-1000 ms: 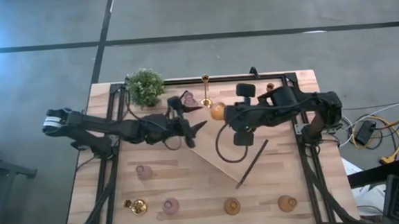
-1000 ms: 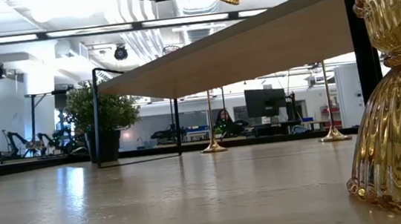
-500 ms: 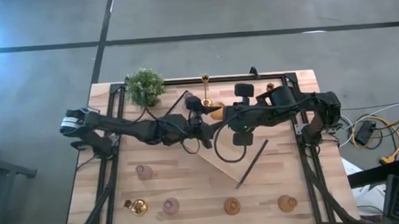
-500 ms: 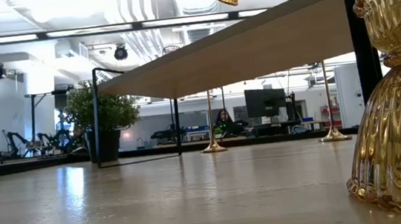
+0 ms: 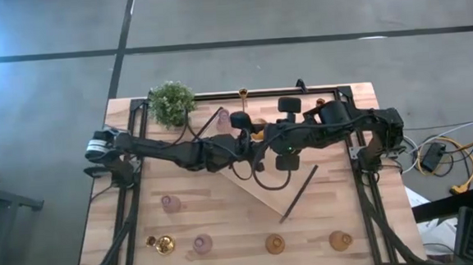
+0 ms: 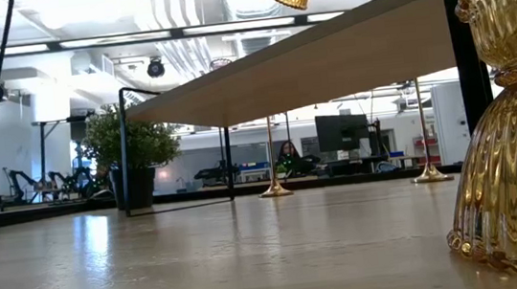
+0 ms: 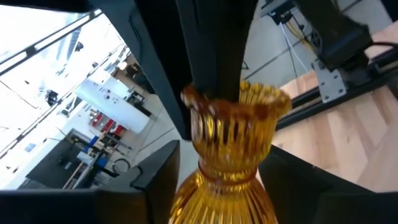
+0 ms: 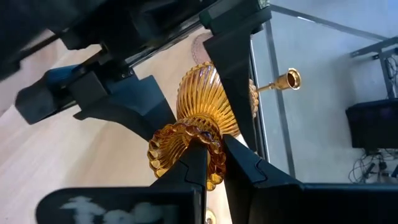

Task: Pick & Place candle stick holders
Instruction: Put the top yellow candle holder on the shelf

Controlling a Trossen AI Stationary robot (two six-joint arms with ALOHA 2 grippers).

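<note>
Two grippers meet on one amber holder [image 8: 199, 118] above the raised wooden tray [image 5: 266, 188]. The right gripper [image 8: 214, 158] pinches the holder's scalloped rim with narrow fingers. The left gripper [image 7: 214, 180] straddles the holder's ribbed body, fingers spread either side; whether they press the glass cannot be told.

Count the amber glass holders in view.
3. Two amber holders stand at the table edge opposite the plant. A third hangs mid-table, pinched by the right fingers. The arms may hide more.
</note>
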